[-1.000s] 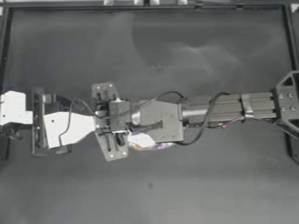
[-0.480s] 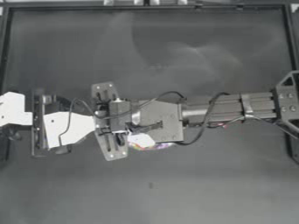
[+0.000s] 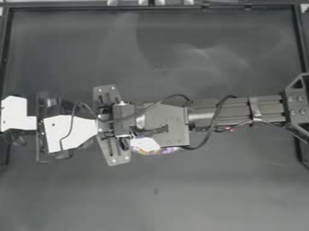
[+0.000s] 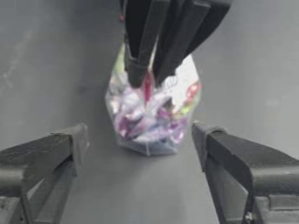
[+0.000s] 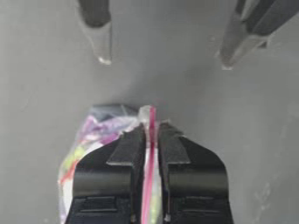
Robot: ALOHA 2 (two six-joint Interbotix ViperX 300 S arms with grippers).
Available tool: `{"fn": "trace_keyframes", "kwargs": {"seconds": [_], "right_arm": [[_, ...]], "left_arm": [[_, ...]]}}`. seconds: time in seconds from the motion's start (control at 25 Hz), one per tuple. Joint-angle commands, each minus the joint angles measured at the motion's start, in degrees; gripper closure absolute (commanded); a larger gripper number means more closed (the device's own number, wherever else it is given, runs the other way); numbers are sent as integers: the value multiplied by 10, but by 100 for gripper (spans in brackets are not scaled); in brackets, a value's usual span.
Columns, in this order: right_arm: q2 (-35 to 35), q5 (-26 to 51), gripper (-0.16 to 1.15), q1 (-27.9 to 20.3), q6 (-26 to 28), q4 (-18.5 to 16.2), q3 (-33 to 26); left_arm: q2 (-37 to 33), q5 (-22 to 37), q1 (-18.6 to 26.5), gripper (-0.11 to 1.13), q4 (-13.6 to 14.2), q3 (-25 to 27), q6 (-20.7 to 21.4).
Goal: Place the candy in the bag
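Right hand (image 5: pixel 149 131), reaching from the table's right edge across to left of the middle, is clenched on the bag (image 4: pixel 153 118) at its pink-red seal strip (image 5: pixel 151 131); in its wrist view the two jaws press together with the strip pinched between them and the bag bulging out to one side. The bag hangs below that grip, its base at or close to the table (image 3: pixel 181 54), with mixed colourful sweets showing through the clear plastic. Left hand (image 4: pixel 137 144) sits just beside the bag, toward the table's left edge, released: its jaws stand wide apart with the bag between and beyond them, touching nothing.

No separate red-orange candy can be made out outside the bag in any view; whether it is already among the sweets inside cannot be told.

Risks as I judge them: the pinch is narrow and taken on the seal alone, so the loaded bag could swing or slip out if the arm moves sharply. If the left hand closes now, it may crush the bag's lower part or push it sideways, twisting the strip out of the right hand's hold.
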Motion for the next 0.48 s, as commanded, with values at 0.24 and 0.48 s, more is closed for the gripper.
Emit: {"fn": "trace_keyframes", "kwargs": {"seconds": [0.24,0.48], "right_arm": [[-33,-4,58,0,4,1,-5],[-37,-4,58,0,4,3,0]], "left_arm": [[60,-74,-11,2,-13,-18,-1],[97,-102,-18,2,-17,-31,-2]]}}
